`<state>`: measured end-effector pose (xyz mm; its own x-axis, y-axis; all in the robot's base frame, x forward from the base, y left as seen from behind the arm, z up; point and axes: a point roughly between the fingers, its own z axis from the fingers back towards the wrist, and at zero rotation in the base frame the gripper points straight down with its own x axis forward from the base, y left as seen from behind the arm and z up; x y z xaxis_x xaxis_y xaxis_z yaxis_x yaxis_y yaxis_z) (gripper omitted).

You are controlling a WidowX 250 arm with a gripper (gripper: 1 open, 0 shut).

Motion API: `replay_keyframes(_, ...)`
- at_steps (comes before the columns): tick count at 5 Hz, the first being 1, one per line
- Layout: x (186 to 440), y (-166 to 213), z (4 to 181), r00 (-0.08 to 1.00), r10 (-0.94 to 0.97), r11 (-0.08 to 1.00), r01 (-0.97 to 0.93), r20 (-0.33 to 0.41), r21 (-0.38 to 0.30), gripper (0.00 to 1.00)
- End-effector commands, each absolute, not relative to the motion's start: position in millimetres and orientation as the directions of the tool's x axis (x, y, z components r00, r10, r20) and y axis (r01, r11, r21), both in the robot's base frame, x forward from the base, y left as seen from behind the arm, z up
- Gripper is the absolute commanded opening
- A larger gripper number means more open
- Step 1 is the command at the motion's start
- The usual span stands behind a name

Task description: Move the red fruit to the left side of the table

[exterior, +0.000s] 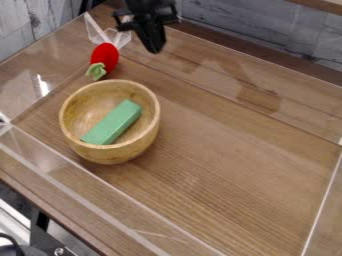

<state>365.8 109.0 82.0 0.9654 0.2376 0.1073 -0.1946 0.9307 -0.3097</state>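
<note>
One camera view, looking down across the table [254,150] from a corner.

Gripper [154,45]: black, coming in from the top edge at about 12 o'clock of the view, pointing steeply down. Fingers read as one dark tip with no gap showing between them; jaws together, nothing clamped.

Red fruit [103,56]: lies on the wood-grain tabletop near the far corner, at roughly 11 o'clock of the view. Red body uppermost in the picture, light-green leafy stem [95,71] toward the bowl. From the gripper tip the fruit sits at about 8 to 9 o'clock, near but apart; bare tabletop shows between the two. Not touched, not held. Whether the gripper tip touches the tabletop cannot be told.

Wooden bowl [74,140]: round, light wood, upright, at about 9 o'clock of the view, at 6 o'clock from the fruit. Fruit is outside it, just beyond its far rim, with a narrow strip of table between.

Green block [114,121]: rectangular, lying inside the bowl, long axis slanted, one end riding up the wall.

Clear acrylic walls [40,60] edge the table on all visible sides; fruit lies close to the far-left wall.

Count: one gripper, one red fruit, one bowl, one green block.
</note>
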Motion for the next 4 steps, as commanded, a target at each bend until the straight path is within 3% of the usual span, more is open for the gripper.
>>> replay_keyframes(1, 371.5, 108.4, 108.4, 0.955, 0.223, 0.945, -0.162, 0.198, -0.283, 1.00)
replay_keyframes(4, 362.6, 86.5, 111.0, 0.973, 0.084, 0.970, -0.030, 0.217, -0.241, 1.00)
